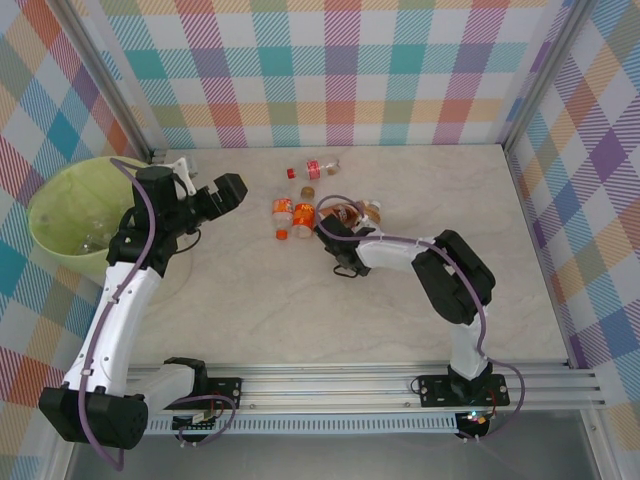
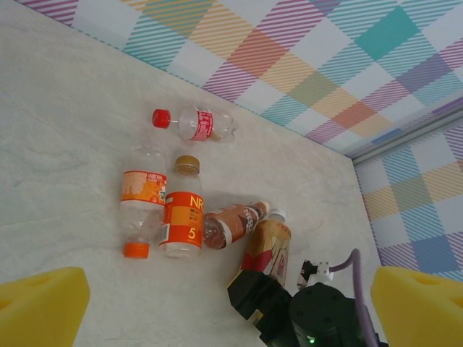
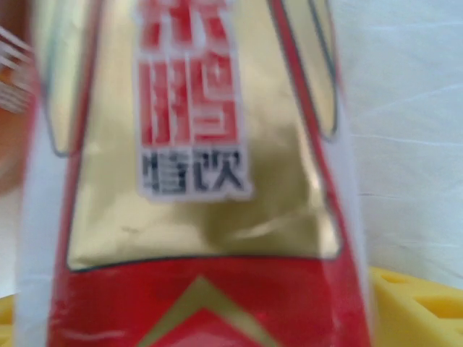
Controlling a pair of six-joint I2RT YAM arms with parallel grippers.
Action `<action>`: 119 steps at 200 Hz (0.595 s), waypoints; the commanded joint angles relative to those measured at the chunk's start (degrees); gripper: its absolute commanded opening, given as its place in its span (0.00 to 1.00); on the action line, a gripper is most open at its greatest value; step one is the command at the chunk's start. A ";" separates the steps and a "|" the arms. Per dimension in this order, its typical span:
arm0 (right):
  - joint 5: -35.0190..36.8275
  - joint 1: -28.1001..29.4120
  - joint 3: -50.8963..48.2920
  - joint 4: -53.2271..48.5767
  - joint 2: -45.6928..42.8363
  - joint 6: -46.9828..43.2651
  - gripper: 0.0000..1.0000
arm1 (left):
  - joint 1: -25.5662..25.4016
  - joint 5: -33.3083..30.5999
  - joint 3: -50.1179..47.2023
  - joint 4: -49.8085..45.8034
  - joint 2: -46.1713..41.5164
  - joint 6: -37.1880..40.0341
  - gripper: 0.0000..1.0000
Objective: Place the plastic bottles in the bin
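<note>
Straddled the gold-labelled bottle (image 2: 269, 246) with right gripper (image 1: 333, 232), grip impossible to confirm, left gripper (image 1: 232, 188) wide; needed firm squeeze, then carry to bin (image 1: 45, 215)

- A pale, marble-patterned bench (image 1: 300, 320) spans the enclosure under even light, with only soft shadows.
- The back wall (image 1: 340, 70) carries a pastel plaid of teal, orange, purple and yellow bands.
- The left wall (image 1: 40, 90) and right wall (image 1: 600, 200) wear the same plaid, set on the diagonal.
- Silver metal posts (image 1: 103, 80) stand at the rear corners.
- Ribbed aluminium rails (image 1: 340, 385) run along the near edge.
</note>
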 commanded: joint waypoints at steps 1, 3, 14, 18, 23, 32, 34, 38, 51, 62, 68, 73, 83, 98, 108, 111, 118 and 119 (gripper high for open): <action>1.90 0.07 -2.88 0.87 -3.16 -4.52 0.79 | -0.64 2.37 -0.49 2.19 -0.80 -1.06 1.00; 1.94 0.10 -3.16 1.22 -3.30 -4.89 0.79 | -0.65 2.39 -0.50 2.17 -0.81 -1.04 1.00; 2.16 0.11 -4.73 2.92 -4.35 -6.97 0.75 | -0.64 2.35 -0.78 2.16 -1.03 -1.18 1.00; 2.11 0.07 -5.39 4.00 -4.73 -8.19 0.73 | -0.68 2.31 -0.93 2.14 -1.03 -1.18 1.00; 2.09 0.09 -6.29 5.58 -5.33 -9.78 0.71 | -0.63 2.35 -1.24 2.19 -1.09 -1.24 1.00; 2.00 0.12 -7.74 7.57 -6.37 -12.06 0.67 | -0.63 2.47 -1.58 2.07 -1.08 -1.40 1.00; 1.97 0.05 -8.11 7.99 -6.63 -12.64 0.67 | -0.69 2.54 -1.68 2.06 -1.05 -1.44 1.00; 1.92 0.11 -8.76 8.91 -7.19 -13.90 0.65 | -0.75 2.71 -1.80 2.03 -1.11 -1.50 1.00; 1.98 0.09 -10.71 11.37 -8.86 -17.60 0.61 | -0.86 3.41 -2.33 1.71 -0.83 -1.71 1.00; 1.90 0.11 -12.33 13.31 -10.41 -20.60 0.57 | -1.21 4.25 -2.85 1.70 -0.57 -1.92 1.00; 1.94 0.09 -13.16 14.04 -11.26 -22.07 0.56 | -1.46 4.59 -3.09 1.82 -0.32 -2.06 1.00; 1.75 0.06 -13.91 14.64 -12.00 -23.24 0.56 | -1.65 4.90 -3.04 1.93 -0.12 -1.98 1.00; 1.36 0.10 -15.39 16.08 -13.74 -25.41 0.54 | -2.33 5.33 -2.36 1.27 0.76 -1.63 1.00; 0.31 0.09 -18.12 18.30 -16.78 -27.95 0.53 | -3.52 6.21 -0.21 -0.80 2.74 -0.93 1.00; -0.56 0.11 -20.00 20.01 -19.13 -29.43 0.52 | -4.59 6.43 0.61 -2.02 3.67 -0.67 1.00; -0.84 0.11 -20.68 20.68 -19.69 -29.92 0.51 | -4.84 6.50 0.71 -2.16 3.92 -0.57 1.00; -1.60 0.11 -22.23 22.19 -21.42 -30.86 0.50 | -5.45 6.99 0.31 -1.94 4.12 -0.25 1.00; -1.70 0.12 -22.38 22.35 -21.66 -31.02 0.50 | -5.54 7.11 0.21 -1.85 4.13 -0.14 1.00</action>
